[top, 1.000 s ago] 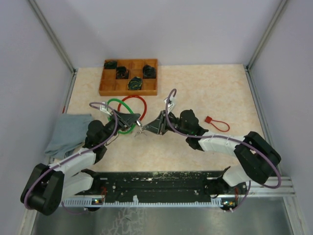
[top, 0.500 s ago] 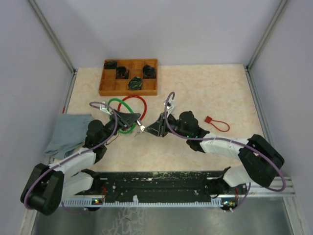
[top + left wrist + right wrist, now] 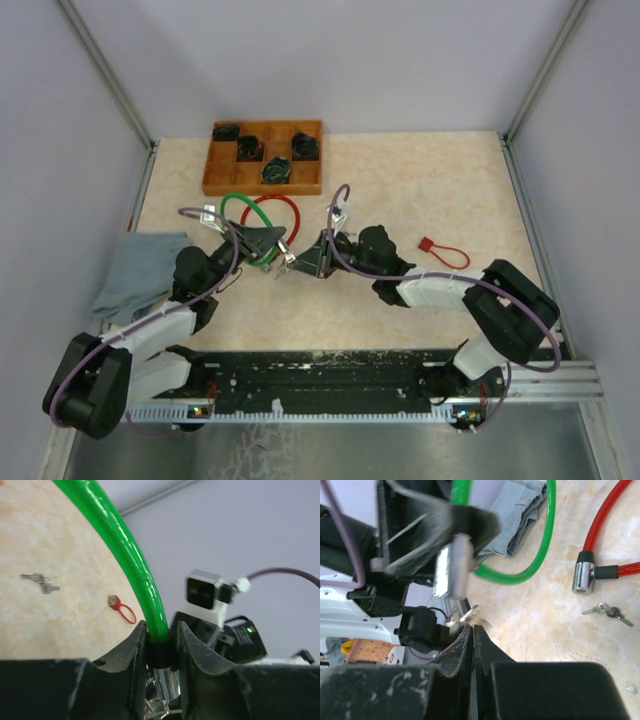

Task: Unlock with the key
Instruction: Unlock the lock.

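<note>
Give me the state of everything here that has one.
Green cable lock with chrome barrel: clamped at its black collar by the left gripper.
Small silver key: pinched in the right gripper, at the barrel's end.
Red cable lock: loop closed, flat on the table.
Spare keys: loose beside it.
Blue-grey cloth: folded.

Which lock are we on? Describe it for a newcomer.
Find the wooden compartment tray at the back; two cable loops sit before it. Ours is the green cable lock, its black collar pinched in the left claw; the red cable lock lies free.
</note>
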Controlling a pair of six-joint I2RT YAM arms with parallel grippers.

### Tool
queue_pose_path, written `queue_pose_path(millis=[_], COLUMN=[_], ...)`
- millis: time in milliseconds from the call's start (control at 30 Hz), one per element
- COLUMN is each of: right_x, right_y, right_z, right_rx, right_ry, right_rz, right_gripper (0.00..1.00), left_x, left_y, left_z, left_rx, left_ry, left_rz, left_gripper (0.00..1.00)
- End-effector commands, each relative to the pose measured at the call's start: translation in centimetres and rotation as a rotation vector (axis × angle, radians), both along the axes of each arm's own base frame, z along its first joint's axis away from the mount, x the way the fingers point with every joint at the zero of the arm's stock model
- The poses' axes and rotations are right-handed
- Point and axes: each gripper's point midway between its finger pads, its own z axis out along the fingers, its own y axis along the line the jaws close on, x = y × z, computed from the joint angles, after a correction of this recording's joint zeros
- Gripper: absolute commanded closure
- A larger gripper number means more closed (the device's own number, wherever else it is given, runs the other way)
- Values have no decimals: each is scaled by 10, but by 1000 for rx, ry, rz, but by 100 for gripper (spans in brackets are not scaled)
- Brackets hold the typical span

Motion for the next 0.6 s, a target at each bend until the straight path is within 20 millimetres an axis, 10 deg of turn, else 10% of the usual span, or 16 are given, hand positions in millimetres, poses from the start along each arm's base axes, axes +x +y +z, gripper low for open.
queue_pose_path(millis=[0,567], right_x=[5,6], right_y=[13,-17], right_z=[26,41], right_rx=[59,57], right_ry=[-41,-733], right_rz=[18,-105], right_gripper=[93,62], left_x=[-30,-13], left_y=[-13,-6], left_z=[61,76], left_rx=[-87,-163], left_ry=[-228,-173], left_rz=[-126,-43], left_gripper=[100,100])
